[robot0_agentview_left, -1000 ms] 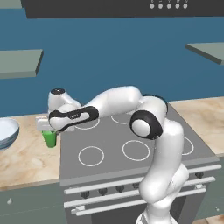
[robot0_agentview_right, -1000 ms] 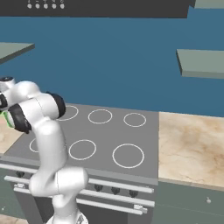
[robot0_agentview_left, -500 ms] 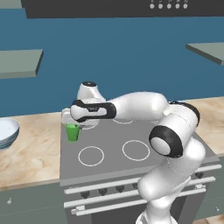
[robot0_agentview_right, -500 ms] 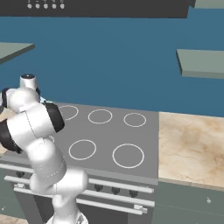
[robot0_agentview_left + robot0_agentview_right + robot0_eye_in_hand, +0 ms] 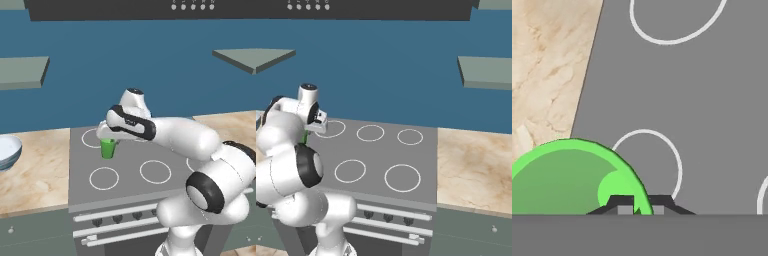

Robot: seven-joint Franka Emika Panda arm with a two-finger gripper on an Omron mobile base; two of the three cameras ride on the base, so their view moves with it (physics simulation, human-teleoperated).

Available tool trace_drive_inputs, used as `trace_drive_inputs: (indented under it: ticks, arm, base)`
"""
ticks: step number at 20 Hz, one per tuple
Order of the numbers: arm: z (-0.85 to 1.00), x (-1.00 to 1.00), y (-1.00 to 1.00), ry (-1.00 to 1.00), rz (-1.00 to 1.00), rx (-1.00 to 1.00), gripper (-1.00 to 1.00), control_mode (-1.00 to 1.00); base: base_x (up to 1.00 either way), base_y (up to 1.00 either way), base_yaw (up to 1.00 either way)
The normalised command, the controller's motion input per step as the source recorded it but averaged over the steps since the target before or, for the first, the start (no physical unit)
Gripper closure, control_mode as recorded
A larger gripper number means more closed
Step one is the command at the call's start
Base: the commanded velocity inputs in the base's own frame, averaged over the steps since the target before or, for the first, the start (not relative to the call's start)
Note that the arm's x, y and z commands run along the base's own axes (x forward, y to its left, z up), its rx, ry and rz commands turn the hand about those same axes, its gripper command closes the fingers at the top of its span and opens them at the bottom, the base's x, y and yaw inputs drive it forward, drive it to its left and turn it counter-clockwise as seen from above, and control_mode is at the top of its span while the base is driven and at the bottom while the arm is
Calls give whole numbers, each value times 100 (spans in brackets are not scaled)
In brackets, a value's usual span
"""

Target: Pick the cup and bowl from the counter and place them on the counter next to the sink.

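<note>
The gripper [image 5: 637, 204] is clamped on the rim of the cup [image 5: 108, 148], one fingertip inside and one outside, holding the green tumbler upright in the air above the grey stovetop [image 5: 150, 172] near its back left burner ring. The cup looks empty. The bowl [image 5: 8, 151] sits on the desk [image 5: 35, 175] left of the stovetop, well apart.

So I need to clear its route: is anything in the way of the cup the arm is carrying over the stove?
Nothing visible does. The gripper holds the cup by its rim above the bare stovetop, which carries no pots. The sink isn't in view, so the rest of the route can't be judged.
</note>
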Motion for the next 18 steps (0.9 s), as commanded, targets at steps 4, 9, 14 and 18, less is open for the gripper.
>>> trace_drive_inputs:
  ticks: [4,9,14,18]
  arm:
    - [23,-32,-64,-2,16,-4,100,-100]
    - [10,-25,-51,0,15,-16,100,-100]
    - [0,-34,-55,0,17,-20,100,-100]
    - [21,-54,-49,0,8,-1,100,-100]
  base:
    - [0,0,0]
    - [0,0,0]
    - [0,0,0]
    - [0,0,0]
